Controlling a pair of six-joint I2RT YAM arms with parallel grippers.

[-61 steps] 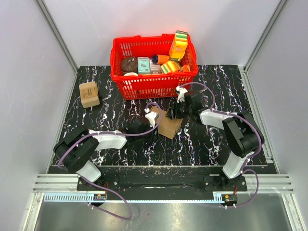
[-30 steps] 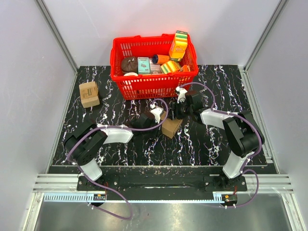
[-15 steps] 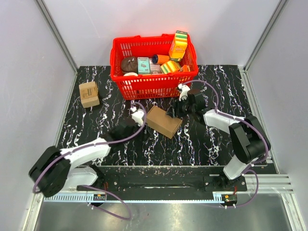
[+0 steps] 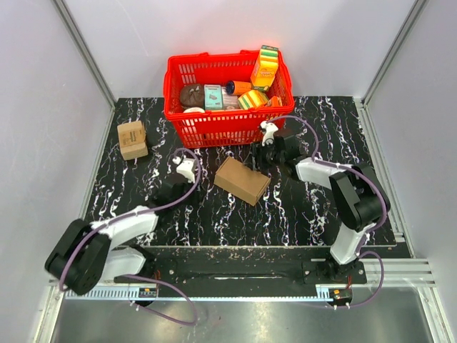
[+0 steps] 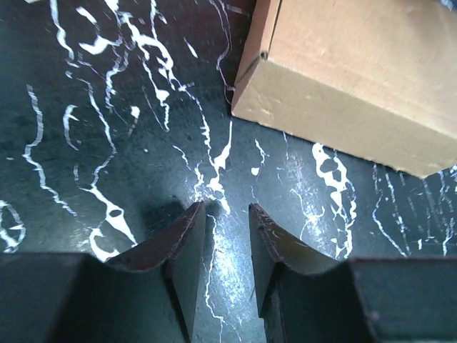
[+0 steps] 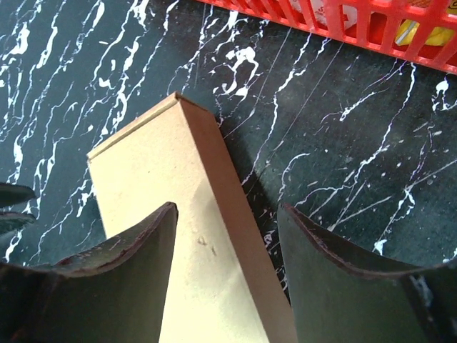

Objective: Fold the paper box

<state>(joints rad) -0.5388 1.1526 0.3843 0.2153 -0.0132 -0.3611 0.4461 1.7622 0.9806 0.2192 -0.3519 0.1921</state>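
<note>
The paper box (image 4: pixel 243 180) is plain brown cardboard, closed into a carton shape, and lies flat on the black marbled table in front of the red basket. My left gripper (image 4: pixel 194 180) is to its left and apart from it. In the left wrist view it (image 5: pixel 227 207) has a narrow gap between its fingers with only table there, and the box (image 5: pixel 357 71) is at the upper right. My right gripper (image 4: pixel 255 158) is at the box's far right end. In the right wrist view it (image 6: pixel 227 207) is open above the box's (image 6: pixel 200 236) long edge and holds nothing.
A red basket (image 4: pixel 214 132) full of colourful packages stands just behind the box and also shows in the right wrist view (image 6: pixel 357 21). A small tan printed box (image 4: pixel 132 139) sits at the far left. Grey walls surround the table.
My left gripper let go of the box and pulled back to the left. The box stayed lying flat and closed. My right gripper stayed at its far end.
</note>
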